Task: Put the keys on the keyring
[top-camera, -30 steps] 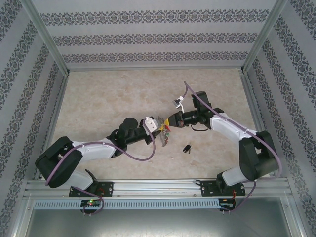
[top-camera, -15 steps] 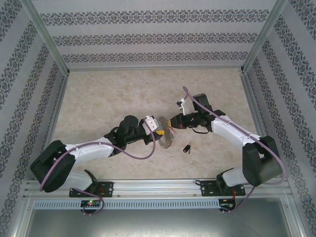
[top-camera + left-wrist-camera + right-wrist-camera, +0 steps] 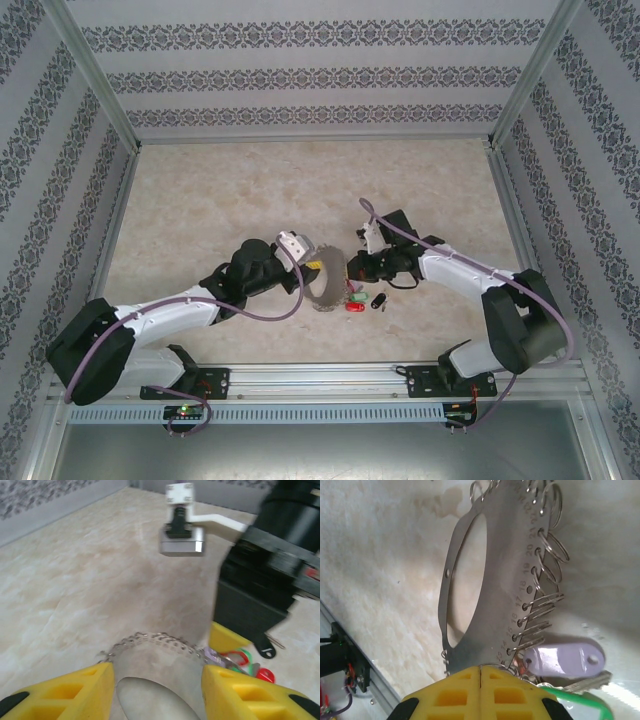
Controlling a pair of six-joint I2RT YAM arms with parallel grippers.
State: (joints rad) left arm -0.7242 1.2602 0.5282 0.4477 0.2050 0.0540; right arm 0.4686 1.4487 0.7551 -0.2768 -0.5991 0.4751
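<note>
The keyring (image 3: 325, 285) is a flat silvery plate with an oval hole and small split rings along one edge. My right gripper (image 3: 480, 672) is shut on its rim (image 3: 470, 645). My left gripper (image 3: 156, 670) is open, its yellow fingers (image 3: 65, 692) on either side of the keyring (image 3: 150, 647). The red-headed key (image 3: 354, 306) lies at the ring's lower end beside a purple tag (image 3: 565, 659) and a green loop (image 3: 241, 657); whether it is threaded on I cannot tell. The black-headed key (image 3: 378, 300) lies loose on the table just right of it.
Beige marble-look tabletop (image 3: 220, 190) inside patterned walls, with an aluminium rail (image 3: 320, 378) along the near edge. The right arm's black body (image 3: 260, 580) and wrist camera (image 3: 182, 535) hang close in front of my left gripper.
My left gripper has gone from shut to open. My right arm has come down and toward the near edge, and the keyring with the red key now sits lower, near the black key.
</note>
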